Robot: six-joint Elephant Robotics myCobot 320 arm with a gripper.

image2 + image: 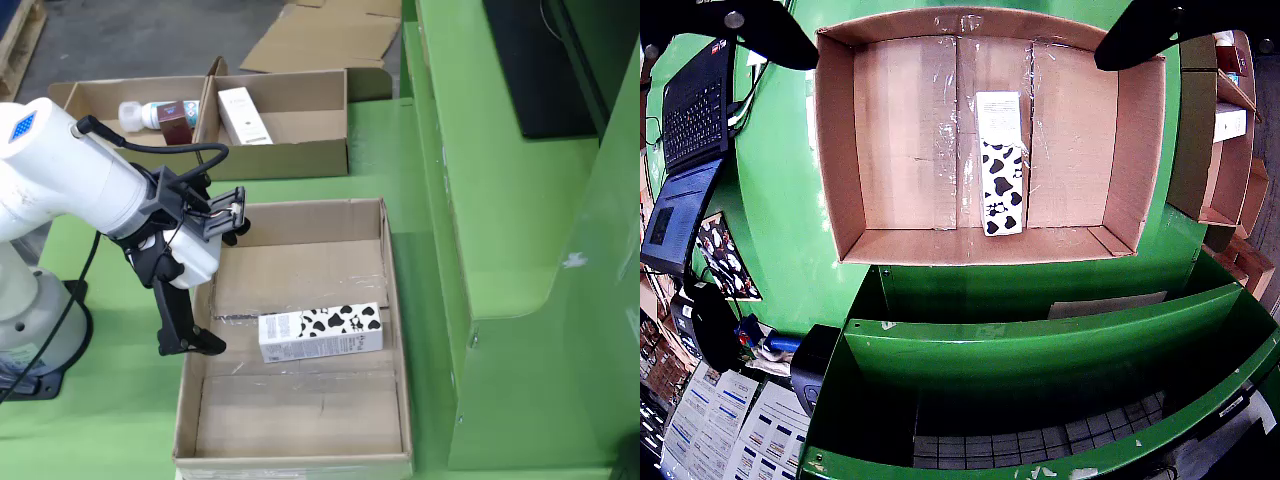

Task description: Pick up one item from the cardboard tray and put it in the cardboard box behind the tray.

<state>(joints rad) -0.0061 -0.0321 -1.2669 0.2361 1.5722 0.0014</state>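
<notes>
Side view first: the green table (380, 150) carries everything, and on it the big, shallow, brown cardboard box (395, 290) lies below me. Behind that box, farther up in the side view, stands a lower two-compartment cardboard tray (300, 158); its right compartment holds a white carton (244, 116), its left a white bottle (145, 113) and a small dark red box (175, 123). Inside the big box lies a long white carton with black cow patches (321, 332), flat near the middle. My gripper (190, 345) hangs over the big box's left wall, fingers (755, 28) spread wide, empty.
</notes>
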